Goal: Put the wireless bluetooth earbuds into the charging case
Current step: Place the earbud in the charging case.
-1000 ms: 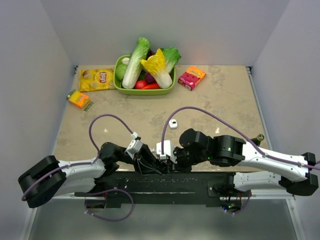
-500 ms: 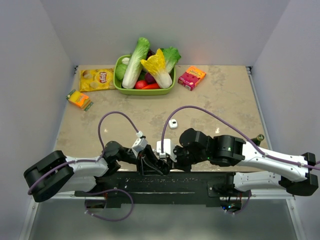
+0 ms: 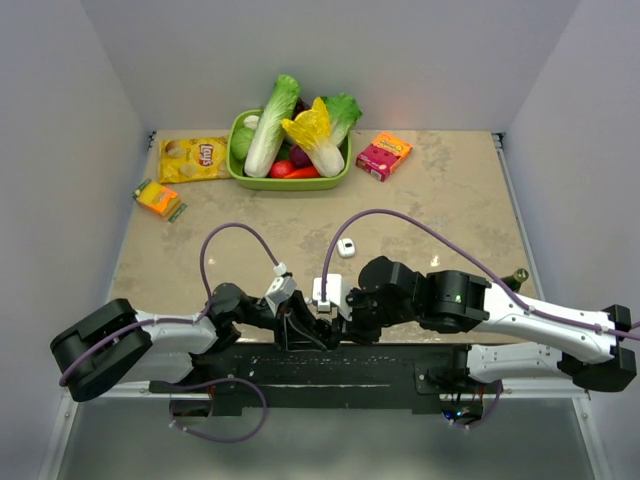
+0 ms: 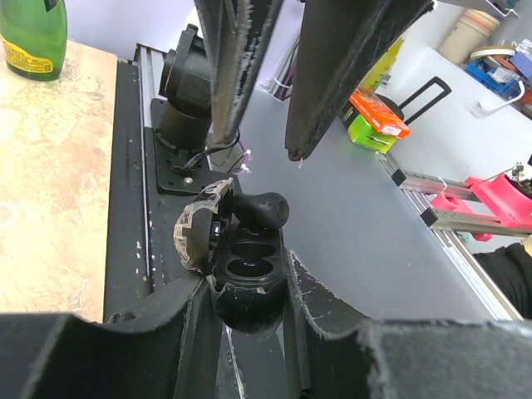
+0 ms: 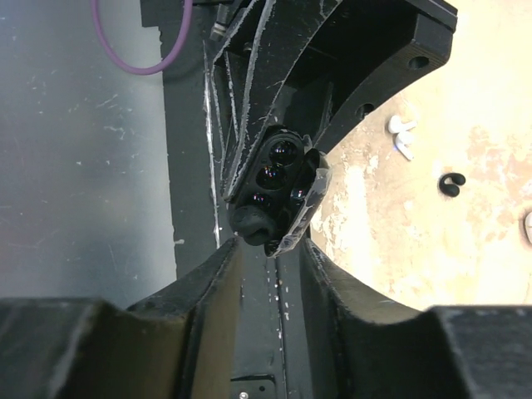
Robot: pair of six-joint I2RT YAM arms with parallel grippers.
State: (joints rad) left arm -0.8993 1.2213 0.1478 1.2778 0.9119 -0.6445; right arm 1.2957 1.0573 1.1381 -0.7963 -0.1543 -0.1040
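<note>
The black charging case (image 4: 246,287) is pinched between the two fingers of the left gripper (image 4: 247,278). Its lid (image 4: 195,234) hangs open to one side, and the wells face the right gripper (image 4: 258,151). One black earbud (image 4: 260,209) sits on the well at the end poking out past the left fingertips, sticking up a bit. The right fingers are spread apart, with the tips just above that earbud and not touching it. There's also a small white case (image 3: 346,248) on the table (image 3: 450,200), well beyond both sets of fingers.
</note>
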